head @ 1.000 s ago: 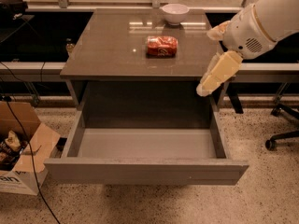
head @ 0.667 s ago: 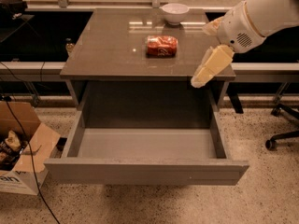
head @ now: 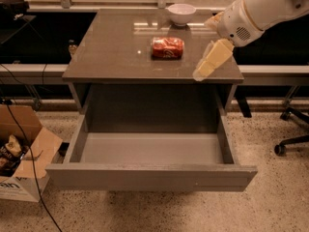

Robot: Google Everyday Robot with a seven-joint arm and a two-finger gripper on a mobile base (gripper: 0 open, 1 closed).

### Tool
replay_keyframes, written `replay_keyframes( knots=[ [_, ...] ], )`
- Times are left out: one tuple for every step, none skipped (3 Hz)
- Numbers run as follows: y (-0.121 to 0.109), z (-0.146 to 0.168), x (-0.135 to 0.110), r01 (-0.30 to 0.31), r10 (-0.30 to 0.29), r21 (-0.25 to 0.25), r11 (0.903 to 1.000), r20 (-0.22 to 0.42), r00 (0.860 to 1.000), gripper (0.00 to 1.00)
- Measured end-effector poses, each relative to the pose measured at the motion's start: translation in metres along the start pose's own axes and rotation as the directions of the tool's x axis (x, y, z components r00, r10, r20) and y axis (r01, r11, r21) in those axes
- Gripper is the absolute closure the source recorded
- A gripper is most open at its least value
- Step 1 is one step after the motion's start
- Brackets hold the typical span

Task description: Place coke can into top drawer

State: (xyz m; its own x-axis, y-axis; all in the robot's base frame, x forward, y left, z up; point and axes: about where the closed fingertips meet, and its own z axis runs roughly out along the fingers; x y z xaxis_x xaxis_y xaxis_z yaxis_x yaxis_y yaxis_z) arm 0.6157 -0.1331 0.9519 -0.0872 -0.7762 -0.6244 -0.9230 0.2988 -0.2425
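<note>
Camera view: the coke can (head: 167, 48) lies on its side on the cabinet top (head: 108, 52), apart from the gripper (head: 205, 66) and to its left, a little farther back on the surface. Nothing touches the can. The gripper hangs tilted over the right front part of the top, its tip pointing down and leftward, high above the surface. It stands wide open; it seems to carry nothing.

The step in hand is the approach to the can; the grasp is not yet made. The top drawer (head: 149, 177) is already pulled well out, below the gripper and nearer the camera, its lighter inside bare.

The next move calls for the gripper to travel left and back until it is over the can, turn to suit the can's lying length, and close across its round body without rolling it. Then comes a lift, a carry forward past the front edge, and a lowering into the drawer.

The white bowl (head: 181, 12) sits beyond the gripper near the back edge, well clear of that path.
</note>
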Motion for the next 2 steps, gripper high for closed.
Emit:
replay_keyframes(
  knots=[
    [-0.007, 0.02, -0.016, 0.005, -0.006, 0.017, 0.9998, 0.047, 0.999, 0.0],
    [-0.025, 0.05, -0.036, 0.012, -0.015, 0.03, 0.9995, 0.103, 0.995, 0.0]
  ],
)
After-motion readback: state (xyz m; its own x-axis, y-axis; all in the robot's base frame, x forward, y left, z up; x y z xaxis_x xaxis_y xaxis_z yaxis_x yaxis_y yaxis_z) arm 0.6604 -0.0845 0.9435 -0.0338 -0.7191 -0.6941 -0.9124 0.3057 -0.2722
